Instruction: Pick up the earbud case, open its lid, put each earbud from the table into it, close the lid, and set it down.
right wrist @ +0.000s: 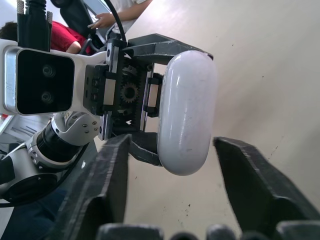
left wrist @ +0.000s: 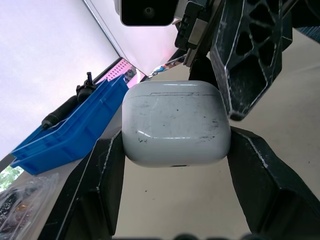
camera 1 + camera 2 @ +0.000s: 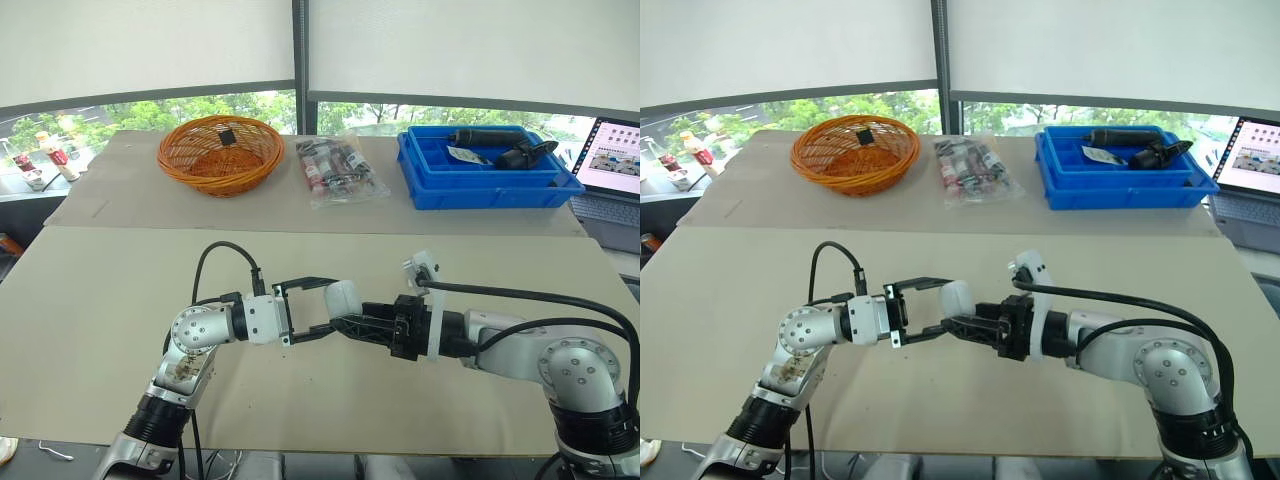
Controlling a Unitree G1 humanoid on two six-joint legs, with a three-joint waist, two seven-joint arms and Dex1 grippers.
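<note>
1. A tan table (image 3: 110, 320) runs back to a window (image 3: 150, 112). A basket (image 3: 190, 160), a blue bin (image 3: 490, 190) and a laptop (image 3: 618, 150) stand well beyond the fingers.
2. The left gripper (image 2: 177, 145) grasps the case (image 2: 176, 122), one finger pressed to each side. The lid is shut and the case is held above the table.
3. The right gripper (image 1: 172, 142) is spread, with one finger on each side of the case and a gap at both.
</note>
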